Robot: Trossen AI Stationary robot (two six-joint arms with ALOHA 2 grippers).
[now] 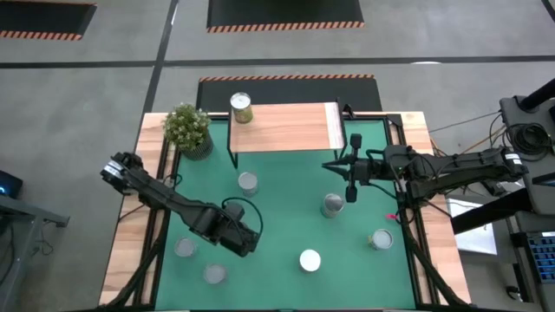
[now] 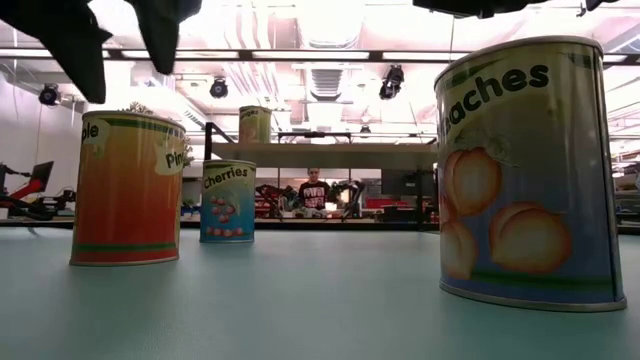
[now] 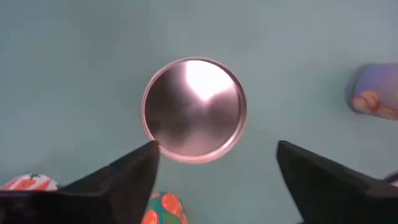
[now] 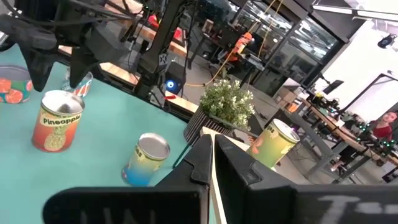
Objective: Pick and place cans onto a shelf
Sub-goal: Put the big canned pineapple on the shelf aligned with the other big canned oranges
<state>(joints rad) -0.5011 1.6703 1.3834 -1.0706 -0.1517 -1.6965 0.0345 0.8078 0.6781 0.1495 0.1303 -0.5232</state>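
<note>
My left gripper [image 1: 245, 236] hangs open just above a Pineapple can [image 4: 59, 121], which it hides in the high view. The can's silvery top [image 3: 194, 110] shows between and beyond the two fingers, which stand apart from it. The same fingers show above the can [image 2: 128, 188] in the low view. My right gripper [image 1: 338, 165] is shut and empty, in the air in front of the shelf's right end. The light-wood shelf [image 1: 290, 130] stands at the table's far edge, with one can [image 1: 241, 107] upright at its left end. Several more cans stand upright on the green table.
Loose cans stand at the table's middle [image 1: 248, 182] [image 1: 332, 204], near right [image 1: 380, 239], near middle [image 1: 310, 260] and near left [image 1: 185, 249] [image 1: 214, 275]. A potted plant [image 1: 187, 128] stands left of the shelf. A person [image 2: 314, 192] shows far behind the table.
</note>
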